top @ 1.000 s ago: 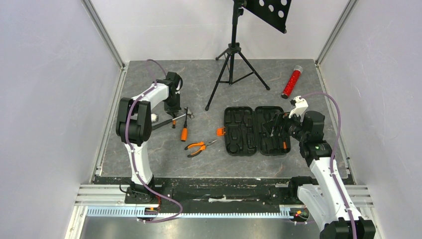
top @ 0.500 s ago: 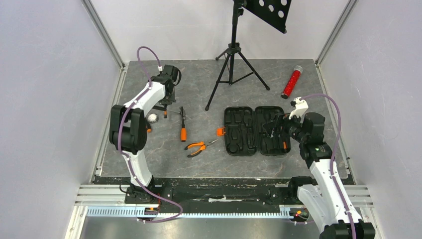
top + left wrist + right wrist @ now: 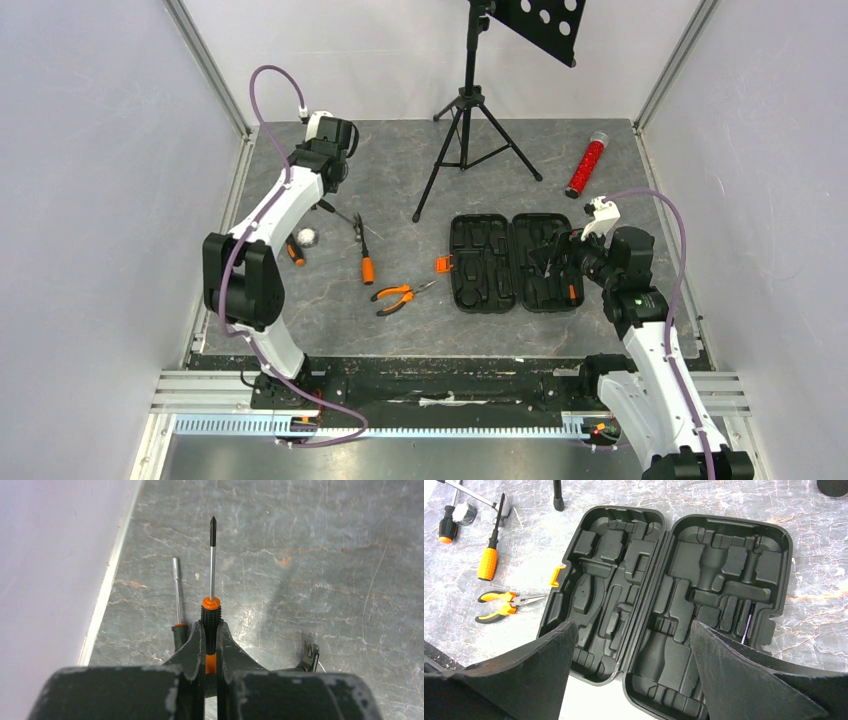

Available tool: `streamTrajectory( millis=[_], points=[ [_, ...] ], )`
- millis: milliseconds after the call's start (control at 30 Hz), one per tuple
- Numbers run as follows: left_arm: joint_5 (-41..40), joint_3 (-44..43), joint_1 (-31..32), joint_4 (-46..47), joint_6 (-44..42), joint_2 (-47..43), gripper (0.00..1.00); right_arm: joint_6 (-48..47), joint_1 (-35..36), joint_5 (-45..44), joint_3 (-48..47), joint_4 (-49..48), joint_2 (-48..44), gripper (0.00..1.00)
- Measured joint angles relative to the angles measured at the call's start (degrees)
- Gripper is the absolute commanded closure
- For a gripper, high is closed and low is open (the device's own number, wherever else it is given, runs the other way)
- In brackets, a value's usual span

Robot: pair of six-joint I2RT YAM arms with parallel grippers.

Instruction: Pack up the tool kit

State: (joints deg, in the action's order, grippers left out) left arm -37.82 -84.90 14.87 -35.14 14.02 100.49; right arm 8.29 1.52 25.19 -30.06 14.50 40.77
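Mid-fetch: L claw [image 3: 210, 632] is gripping a Phillips screwdriver [image 3: 212, 575], tip ahead of it, R claw [image 3: 631, 626] is gaping wide above the tool case [image 3: 724, 565], so next move is prob. needing a carry-over to its slot.

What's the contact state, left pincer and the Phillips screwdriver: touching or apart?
Touching. The left wrist view shows the left pincer shut on the Phillips screwdriver, both fingers pressed against its black-and-orange handle, no gap either side.

Most of the handle of the screwdriver [image 3: 211, 580] is visible ahead of and between the left fingers [image 3: 210, 630]
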Motion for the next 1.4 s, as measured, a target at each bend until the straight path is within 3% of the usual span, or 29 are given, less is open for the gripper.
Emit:
streamTrajectory(
  millis=[400,967,1133,1400],
  points=[
    [-6.47,-2.45,0.0,1.18,-3.89,-2.49,0.98,0.0,0.0,0.11,0.13,0.37,-0.68,0.13],
    [-3.48,-6.82,0.0,0.24,-3.8,-12.41,0.98,-0.44,0.04,0.59,0.2,2.4,-1.95,0.14],
    [4.46,-6.03,0.0,-1.16,-1.55,-14.91,0.98,-0.35,0.04,1.88,0.2,2.49,-2.12,0.14],
    [29.2,9.94,0.0,2.78,11.3,-28.48,0.98,2.29,0.63,4.81,0.2,1.57,-3.21,0.19]
  ],
)
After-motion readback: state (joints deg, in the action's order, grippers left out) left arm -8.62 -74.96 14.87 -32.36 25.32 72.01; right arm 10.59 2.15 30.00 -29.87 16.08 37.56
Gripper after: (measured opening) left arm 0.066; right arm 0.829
